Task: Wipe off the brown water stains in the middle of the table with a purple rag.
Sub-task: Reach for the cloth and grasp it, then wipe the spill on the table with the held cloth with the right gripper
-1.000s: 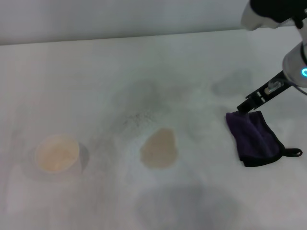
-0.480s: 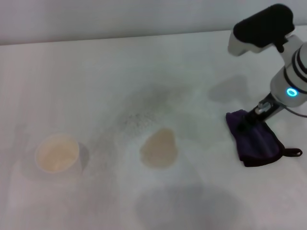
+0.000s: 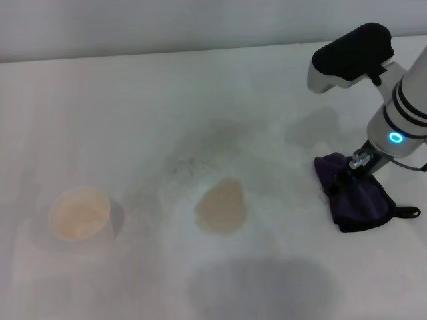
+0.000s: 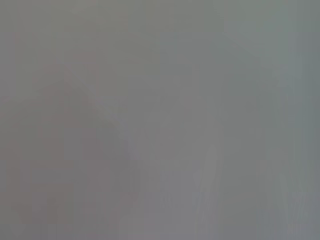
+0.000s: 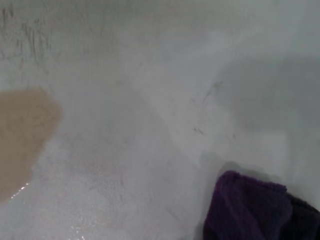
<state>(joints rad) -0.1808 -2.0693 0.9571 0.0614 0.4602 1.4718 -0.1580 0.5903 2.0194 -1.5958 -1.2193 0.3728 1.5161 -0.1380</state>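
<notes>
Right arm at the purple rag, stain not yet wiped.

Head view: the right gripper (image 3: 341, 181) is down on the purple rag (image 3: 357, 197), which lies on the table (image 3: 133, 113) well to the right of the brown water stains (image 3: 221, 206); its jaws are dark against the cloth, so whether they are spread or pinching cannot be told. A paper cup (image 3: 79, 213) stands far left. The step in hand appears to be the pick-up; next, the rag must be gripped firmly and carried left onto the tan patch. Left wrist view: featureless grey; the left gripper is not seen anywhere. Right wrist view: the purple rag (image 5: 250, 210) is cut off at the frame's edge, the brown water stains (image 5: 22, 132) likewise, and no fingers show.
</notes>
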